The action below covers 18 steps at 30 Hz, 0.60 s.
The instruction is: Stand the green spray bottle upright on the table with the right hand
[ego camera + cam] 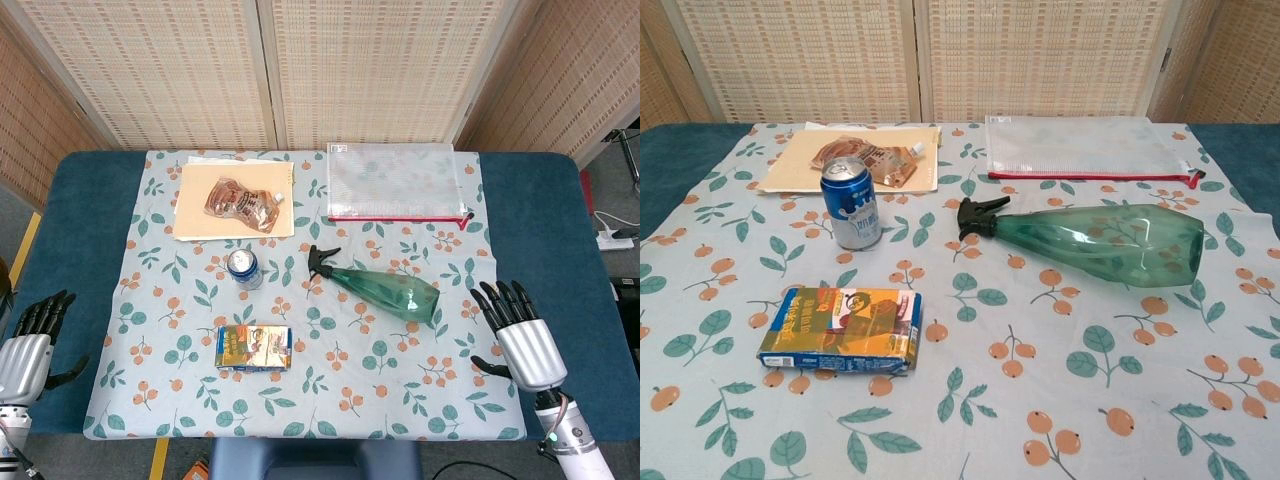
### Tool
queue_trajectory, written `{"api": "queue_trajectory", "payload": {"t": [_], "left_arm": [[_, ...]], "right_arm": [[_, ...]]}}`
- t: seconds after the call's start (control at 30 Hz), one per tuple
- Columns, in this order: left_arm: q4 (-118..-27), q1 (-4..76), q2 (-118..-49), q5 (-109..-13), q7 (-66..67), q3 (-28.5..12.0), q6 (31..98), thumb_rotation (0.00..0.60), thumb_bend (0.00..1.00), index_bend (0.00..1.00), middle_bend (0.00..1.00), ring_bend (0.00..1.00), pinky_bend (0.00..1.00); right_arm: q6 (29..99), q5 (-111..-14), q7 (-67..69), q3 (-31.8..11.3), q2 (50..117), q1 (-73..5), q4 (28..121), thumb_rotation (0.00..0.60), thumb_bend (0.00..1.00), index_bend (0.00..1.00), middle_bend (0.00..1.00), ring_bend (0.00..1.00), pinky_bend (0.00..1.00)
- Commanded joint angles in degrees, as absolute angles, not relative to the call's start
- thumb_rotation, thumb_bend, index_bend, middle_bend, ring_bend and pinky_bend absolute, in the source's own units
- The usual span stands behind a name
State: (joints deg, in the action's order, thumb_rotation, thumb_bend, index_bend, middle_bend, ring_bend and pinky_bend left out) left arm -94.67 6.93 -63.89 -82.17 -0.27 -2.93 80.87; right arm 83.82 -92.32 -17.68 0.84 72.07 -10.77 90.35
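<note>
Green spray bottle (390, 288) is lying on its side on the tablecloth (180, 390), near the right hand (522, 340), whose fingers are spread, empty. Its wide body should be grasped, then tipped onto the base.

Green spray bottle (1110, 243) reads as translucent glossy plastic, its black trigger head duller. The can (851, 203) shows shiny metal at the rim. Matt printed cloth (1040, 400) covers the bench, soft teal fabric at its edges. The pouch (1090, 148) is clear mesh-textured plastic. Glossy carton (843, 329). The right robot hand (522, 338) has a silvery back and black fingers.
</note>
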Motion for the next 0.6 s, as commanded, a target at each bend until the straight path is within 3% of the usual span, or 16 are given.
{"api": "queue_trajectory", "payload": {"t": [0.03, 0.47, 0.6], "left_arm": [[-94.7, 7.0, -63.9, -82.2, -0.3, -2.9, 80.7, 0.6, 0.23, 0.0, 0.0, 0.0, 0.0], [-94.9, 7.1, -63.5, -81.9, -0.9, -2.8, 80.3, 0.6, 0.23, 0.0, 0.0, 0.0, 0.0], [-95.0, 6.9, -63.5, -82.1, -0.9, -2.7, 80.6, 0.6, 0.23, 0.0, 0.0, 0.0, 0.0]], "right_arm": [[83.5, -92.0, -17.7, 0.7, 72.2, -10.7, 90.3, 0.6, 0.0, 0.03, 0.04, 0.0, 0.0], [83.3, -92.2, -17.1, -0.2, 72.3, -10.7, 90.7, 0.6, 0.0, 0.03, 0.04, 0.0, 0.0], [85.2, -93.8, -18.4, -1.4, 74.9, -11.0, 89.1, 0.6, 0.0, 0.09, 0.06, 0.0, 0.0]]}}
